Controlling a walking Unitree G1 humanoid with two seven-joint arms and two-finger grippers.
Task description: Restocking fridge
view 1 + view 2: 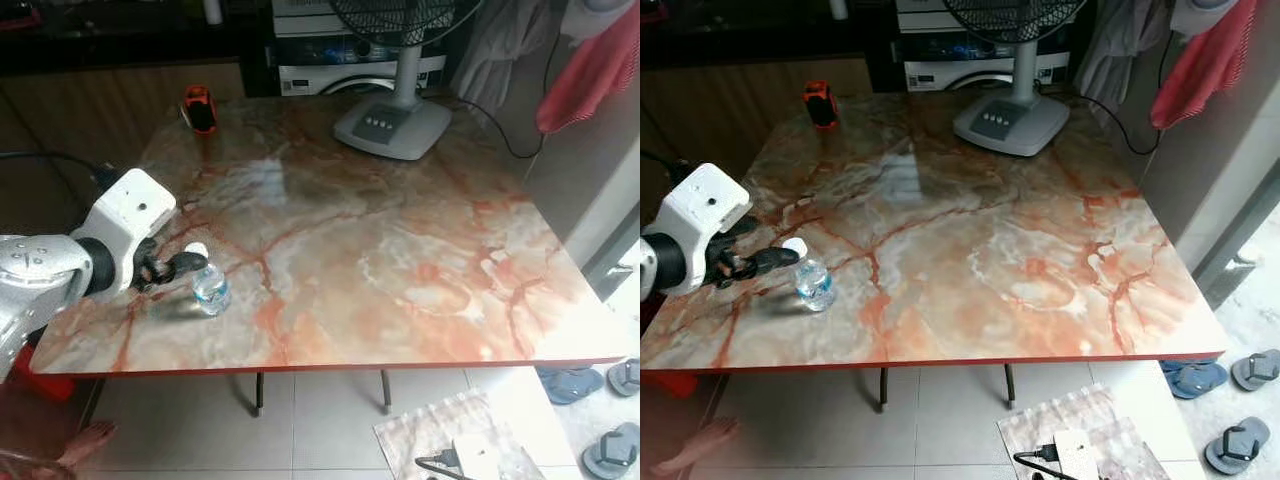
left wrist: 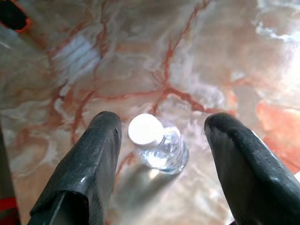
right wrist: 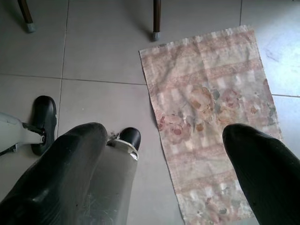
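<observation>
Taking the water bottle (image 1: 211, 290) as your landmark: on the far side of the table from it, at the back edge, sits an orange-and-black device (image 1: 200, 108), and further along that back edge stands the grey base of a pedestal fan (image 1: 392, 125), its cord trailing off the table. Nothing lies between the bottle and either of them, and the marble around it is bare. A red cloth (image 1: 590, 70) hangs well beyond the fan.

The bottle itself is small, clear plastic with a white cap and a pale label band. It stands upright near the table's front edge, towards the robot's left corner.

Your left gripper (image 1: 178, 267) reaches in from the left at cap height. Its fingers (image 2: 89, 164) are spread wide, one on each side of the bottle's cap, and in the left wrist view neither is touching it.

The table (image 1: 400, 260) has a glossy marble-patterned top, cream veined with orange and red, on thin dark legs. Under it is pale tiled floor with a floral mat (image 3: 211, 117), the white housing of your right gripper above the mat, and grey sandals (image 1: 600, 400) off to the right of the table.

Your right gripper (image 3: 168, 178) hangs low over the floor, fingers apart, above that mat and the robot's black foot (image 3: 44, 117).
</observation>
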